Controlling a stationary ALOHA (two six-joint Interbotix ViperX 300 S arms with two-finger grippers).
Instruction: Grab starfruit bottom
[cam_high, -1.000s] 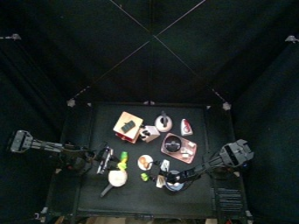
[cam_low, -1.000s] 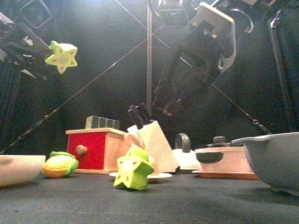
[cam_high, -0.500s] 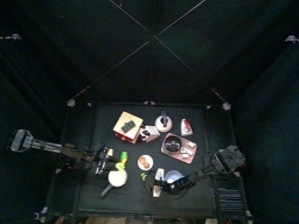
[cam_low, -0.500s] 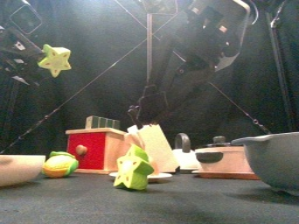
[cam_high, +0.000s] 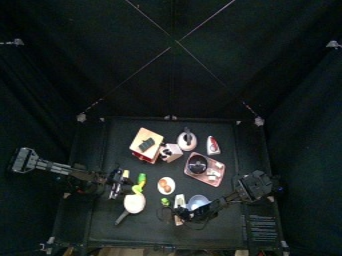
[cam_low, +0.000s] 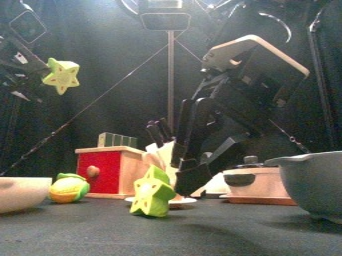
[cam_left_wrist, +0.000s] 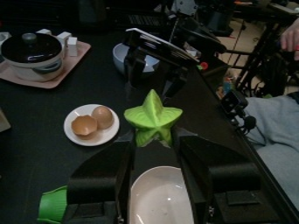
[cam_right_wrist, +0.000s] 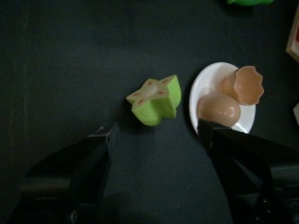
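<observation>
1. Since a second ago the right arm has dropped from high over the table until it hangs low behind the table starfruit (cam_right_wrist: 156, 98). The held starfruit (cam_low: 60, 75) has sunk and turned a little at far left.
2. The right gripper (cam_right_wrist: 155, 131) is spread wide and empty, and sits above the table starfruit, not touching it.
3. The left gripper (cam_left_wrist: 155, 143) pinches the held starfruit by its lower part and keeps it up in the air, left of the table's middle.
4. The table starfruit stands at the near middle of the table, just beside the plate (cam_right_wrist: 208, 80) that carries eggshells (cam_right_wrist: 247, 85).
5. Risk: which of the two fruits the task means is unclear, so the right arm may be heading for the wrong one.
6. Risk: the plate is so close that one wide jaw could land on its rim, tip it or scatter the shells.
7. Risk: the fruit is ridged and stands on edge. Jaws closing on the ridges rather than the flats could make it twist, squirt out or topple.
8. Risk: a grip too high on the fruit would miss the bottom that the task calls for.
9. No brand, label or writing can be read anywhere.
</observation>
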